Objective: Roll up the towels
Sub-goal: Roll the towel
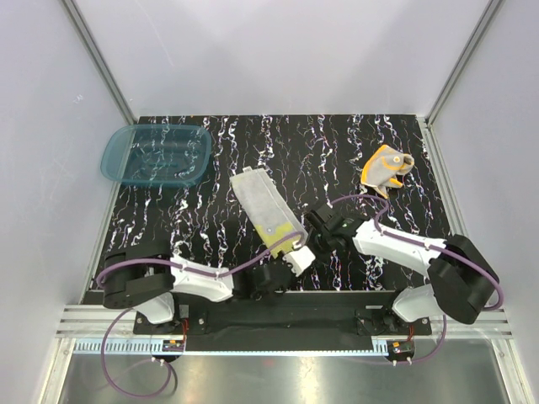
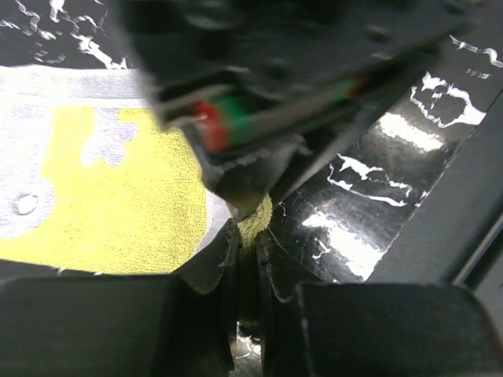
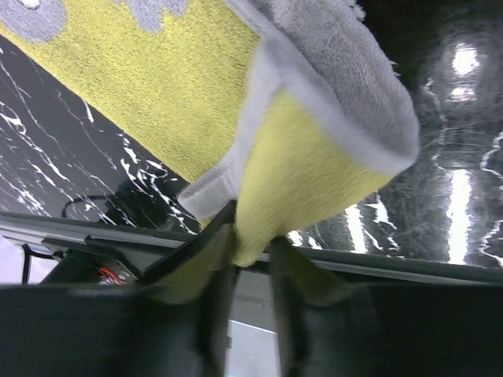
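Observation:
The pale yellow towel point(image 1: 259, 202) lies grey side up in the middle of the mat, its near end patterned in yellow. My left gripper point(image 1: 290, 247) is shut on that end; in the left wrist view a yellow corner point(image 2: 253, 224) is pinched between the jaws point(image 2: 247, 236). My right gripper point(image 1: 313, 231) meets it from the right. Its jaws point(image 3: 251, 251) stand a little apart with the tip of the lifted, folded yellow towel point(image 3: 314, 165) still touching both fingers. The orange towel point(image 1: 386, 168) lies crumpled at the far right, with no gripper near it.
A translucent teal basin point(image 1: 157, 154) stands at the far left corner of the black marbled mat point(image 1: 337, 143). White walls enclose the mat on three sides. The arms' base rail point(image 1: 278, 316) runs along the near edge.

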Available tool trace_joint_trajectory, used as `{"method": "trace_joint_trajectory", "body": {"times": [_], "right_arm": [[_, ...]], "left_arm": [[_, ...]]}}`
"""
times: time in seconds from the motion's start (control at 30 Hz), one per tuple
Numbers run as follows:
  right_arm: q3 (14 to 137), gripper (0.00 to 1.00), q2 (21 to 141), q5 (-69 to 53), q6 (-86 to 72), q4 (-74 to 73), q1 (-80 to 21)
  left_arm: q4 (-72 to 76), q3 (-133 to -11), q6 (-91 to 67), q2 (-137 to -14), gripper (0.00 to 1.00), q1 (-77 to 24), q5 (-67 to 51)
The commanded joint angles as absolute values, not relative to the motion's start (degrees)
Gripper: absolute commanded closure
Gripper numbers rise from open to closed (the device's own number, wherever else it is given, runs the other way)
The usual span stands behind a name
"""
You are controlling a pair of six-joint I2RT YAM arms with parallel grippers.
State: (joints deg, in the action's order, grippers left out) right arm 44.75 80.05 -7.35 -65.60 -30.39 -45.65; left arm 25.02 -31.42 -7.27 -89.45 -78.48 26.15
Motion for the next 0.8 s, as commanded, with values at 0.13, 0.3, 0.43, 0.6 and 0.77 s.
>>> {"method": "trace_joint_trajectory", "body": {"times": [0.13,0.3,0.43,0.6,0.77], "right_arm": [[48.16,0.4,77.35,-5.89,-62.93,-35.5,-44.03],[52.47,0.27,71.47,3.76,-61.96,-39.99,-43.77],[48.54,0.25,62.16,7.38,-60.39,-34.21,-43.77],[44.04,0.27,59.93,4.94,-59.5,-29.01,-43.86],[39.56,0.35,60.99,3.25,-60.38,-23.39,-45.61]], "left_arm": [[23.46,-31.65,-16.77,-84.91,0.9,-68.74,8.48],[24.52,-30.85,-21.96,-84.9,0.88,-61.45,-2.97],[29.95,-28.84,-27.57,-86.13,0.88,-57.14,-12.27],[34.52,-28.57,-34.44,-90.61,0.89,-50.29,-22.13],[47.54,-26.54,-44.38,-96.15,0.89,-44.39,-33.12]]}}
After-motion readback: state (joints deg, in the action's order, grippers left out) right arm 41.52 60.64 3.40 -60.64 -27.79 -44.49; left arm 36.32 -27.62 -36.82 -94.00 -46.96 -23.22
